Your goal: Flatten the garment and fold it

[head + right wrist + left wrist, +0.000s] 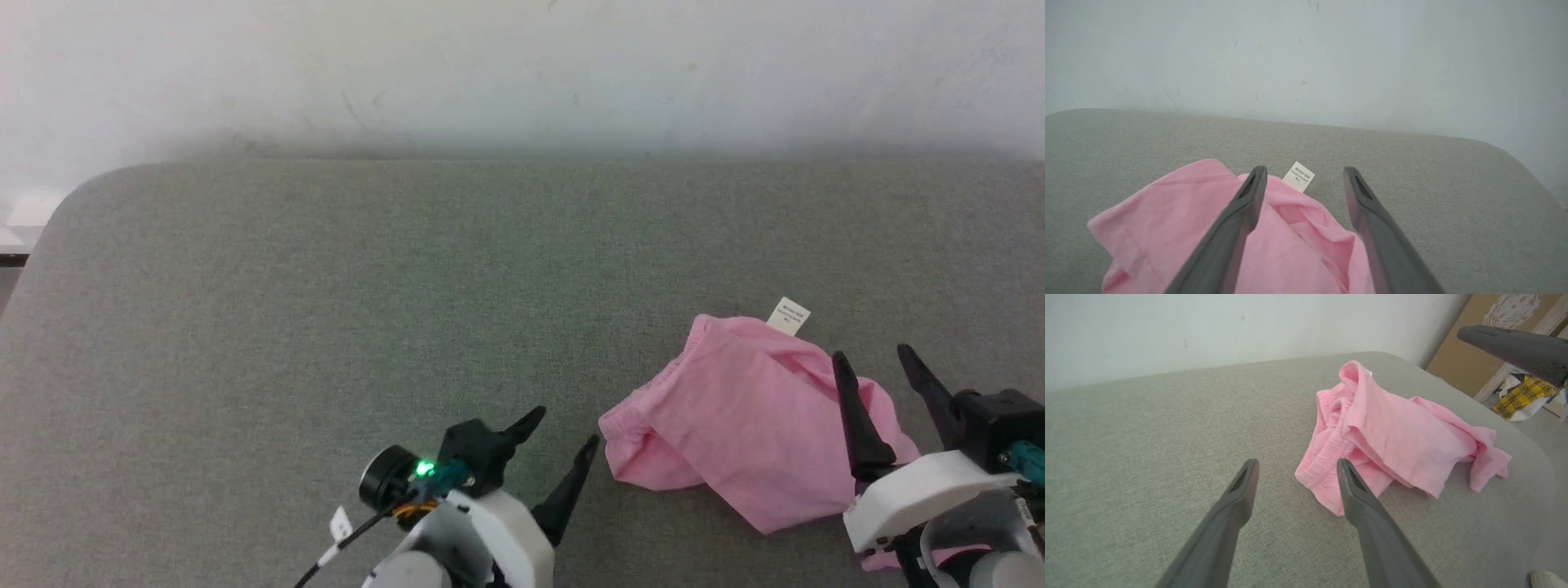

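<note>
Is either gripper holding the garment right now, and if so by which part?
Nothing is held. The left gripper and the right gripper are both open, and the garment lies crumpled, ungripped.

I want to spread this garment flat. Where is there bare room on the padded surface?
Bare: the padded surface from its rounded left corner to the garment, and the far strip along the wall. Crowded: near right, where the crumpled garment lies with the open right claw over it and the open left claw beside it.

A grey fabric-covered worktop [326, 286] with rounded corners stands against a scuffed white wall [522, 73]. Beyond one corner, a brown board [1453, 355] leans; yellow checked cloth [1523, 396] lies nearby.
</note>
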